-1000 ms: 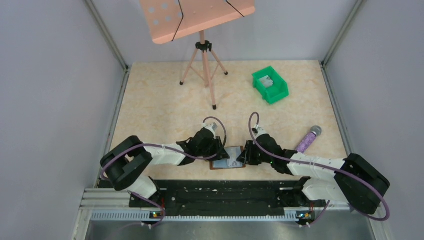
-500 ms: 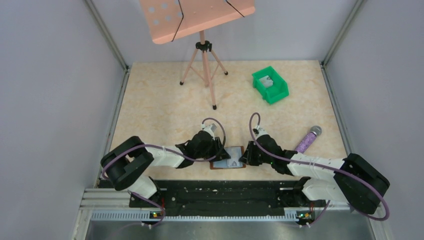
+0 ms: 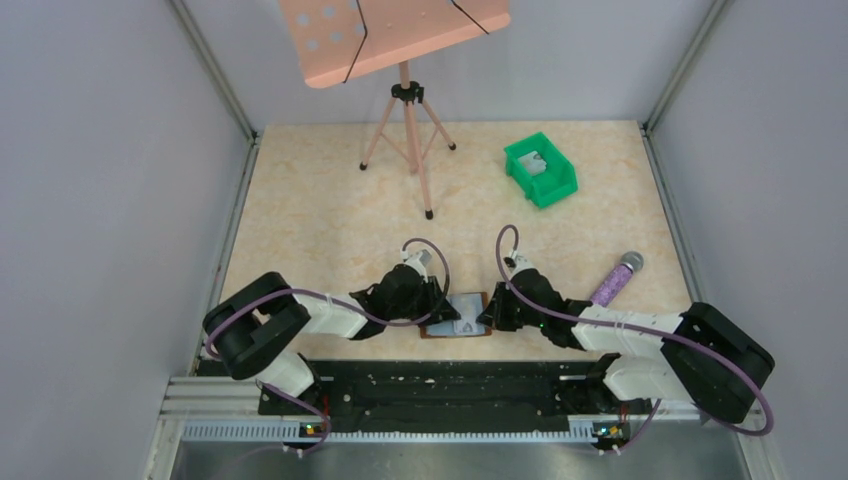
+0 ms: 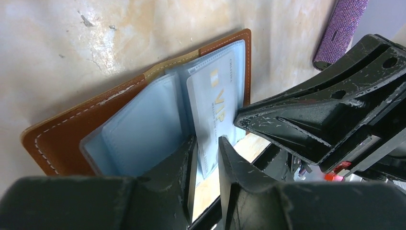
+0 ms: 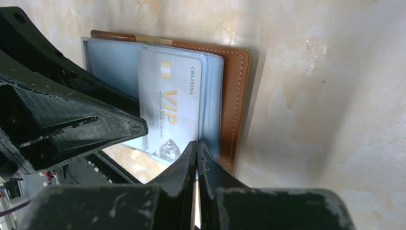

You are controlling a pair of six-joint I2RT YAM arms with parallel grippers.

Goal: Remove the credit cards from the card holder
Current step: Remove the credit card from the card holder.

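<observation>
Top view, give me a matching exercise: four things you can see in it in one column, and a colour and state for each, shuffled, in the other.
Things:
1. card holder
2. bin
3. microphone
4. music stand

Colour and state:
A. purple, lying flat
B. brown, lying open
C. green, something pale inside
D. pink, standing on three legs

Pairs: 1-B, 2-C, 3-A, 4-D
</observation>
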